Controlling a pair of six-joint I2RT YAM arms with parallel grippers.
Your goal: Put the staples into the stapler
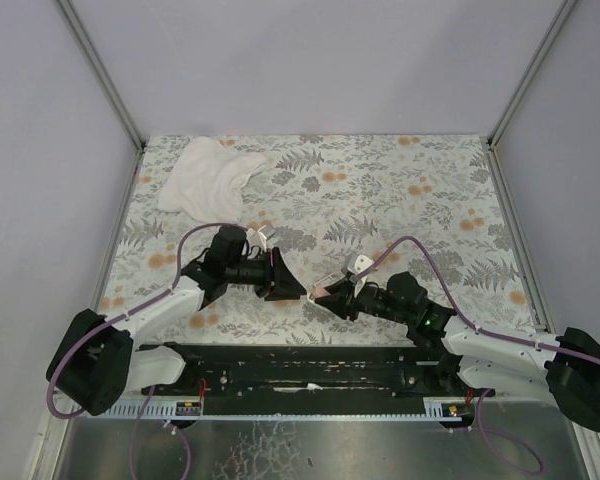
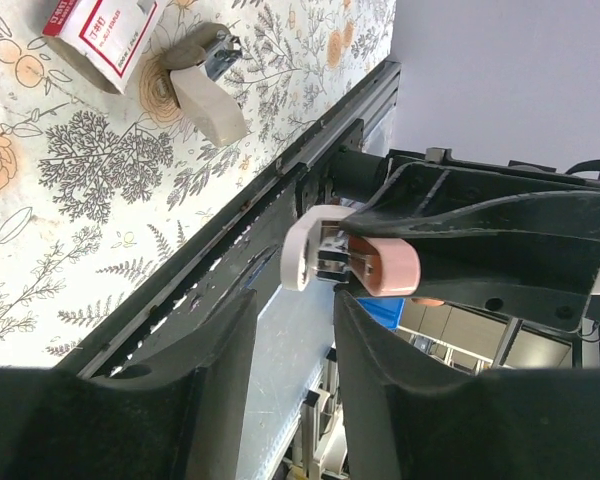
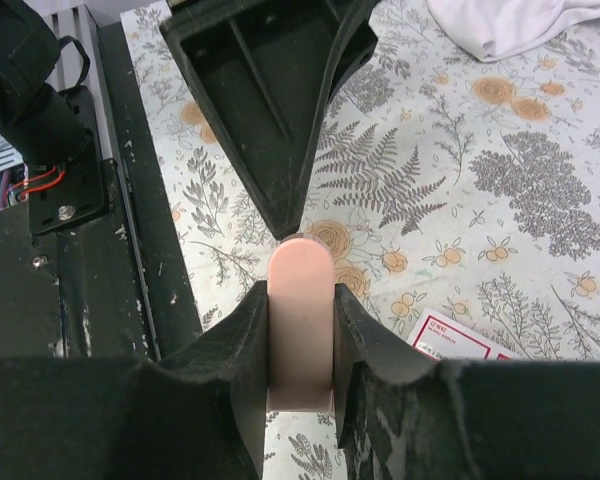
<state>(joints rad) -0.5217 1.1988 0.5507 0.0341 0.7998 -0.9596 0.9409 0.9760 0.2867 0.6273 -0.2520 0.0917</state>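
Left wrist view: R gripper [image 3: 300, 300] is clamping the stapler [image 2: 352, 262] by its pink body, seemingly off the table [image 2: 40, 200], nr the middle of the near edge. Stapler is lying crosswise just ahead of the L gripper [image 2: 292, 330]. Its white part is standing away from the pink part w/ metal showing betw them. It looks opened, tho I can't tell if the channel is exposed. L gripper is sitting moderately parted, holding nothing, tip just beside the stapler's end. Top external: stapler's long axis is running roughly along the near edge, betw both grippers. Staples box [image 2: 100, 30] is lying flat on the table, close to both grippers, nr the middle. No loose strip visible. Tan item [image 2: 205, 85] w/ a metal part is lying beside the box, id unclear. Judging: L gripper, being free, is better placed to fetch staples.
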